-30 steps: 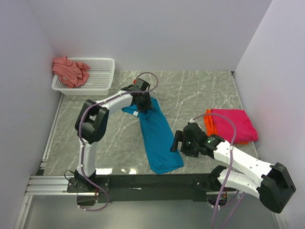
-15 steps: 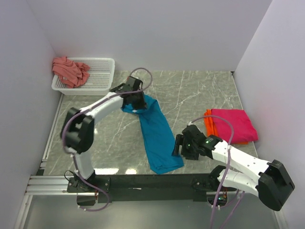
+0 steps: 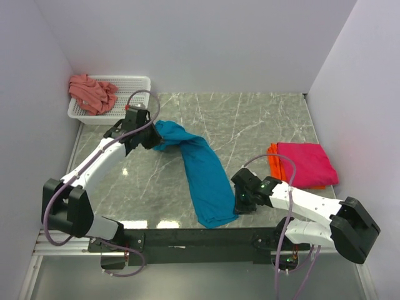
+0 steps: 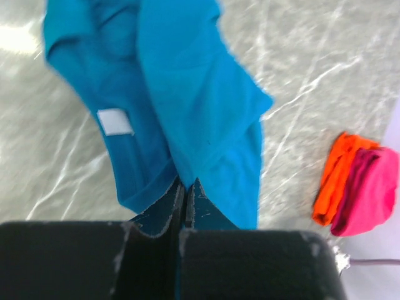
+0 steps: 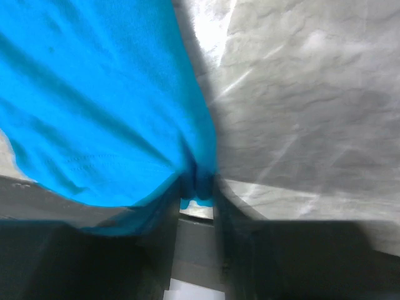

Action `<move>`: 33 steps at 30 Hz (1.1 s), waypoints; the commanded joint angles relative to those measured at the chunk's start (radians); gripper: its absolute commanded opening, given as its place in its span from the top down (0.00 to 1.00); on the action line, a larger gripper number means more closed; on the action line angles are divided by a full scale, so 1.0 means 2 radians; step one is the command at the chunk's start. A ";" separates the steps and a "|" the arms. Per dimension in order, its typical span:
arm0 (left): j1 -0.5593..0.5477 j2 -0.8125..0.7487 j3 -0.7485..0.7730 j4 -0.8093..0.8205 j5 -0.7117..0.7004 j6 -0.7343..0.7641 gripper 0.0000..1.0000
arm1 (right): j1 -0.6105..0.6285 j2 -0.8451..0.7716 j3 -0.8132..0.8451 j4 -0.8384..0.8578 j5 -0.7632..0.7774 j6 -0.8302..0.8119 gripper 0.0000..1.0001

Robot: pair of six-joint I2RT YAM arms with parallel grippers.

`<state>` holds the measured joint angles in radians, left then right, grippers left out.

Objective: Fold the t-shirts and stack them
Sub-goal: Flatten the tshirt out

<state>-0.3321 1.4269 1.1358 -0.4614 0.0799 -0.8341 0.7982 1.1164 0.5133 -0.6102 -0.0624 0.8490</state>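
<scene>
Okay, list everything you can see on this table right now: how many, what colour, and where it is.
teal shirt: one, teal-blue, stretched along the table's middle, gripped at the far end
magenta shirt: one, magenta-pink, folded at the right, lying on the orange shirt
orange shirt: one, orange, under the magenta one, edge showing
salmon shirt: one, salmon-pink, bunched in the basket
basket: one, white mesh, far left corner
table: one, grey marble pattern
left end effector: one, black, shut on the teal shirt's far end
right end effector: one, black, closing on the teal shirt's near right edge

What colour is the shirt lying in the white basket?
The shirt is salmon pink; top view shows it best.
</scene>
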 commanded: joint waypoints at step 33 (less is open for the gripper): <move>0.086 -0.263 0.188 -0.046 -0.130 0.016 0.99 | -0.132 -0.211 0.397 -0.159 0.345 -0.185 1.00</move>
<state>-0.1642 0.8684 1.5536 -0.5217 -0.1215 -0.8204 0.5385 0.6720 1.3304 -0.8959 0.5655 0.5064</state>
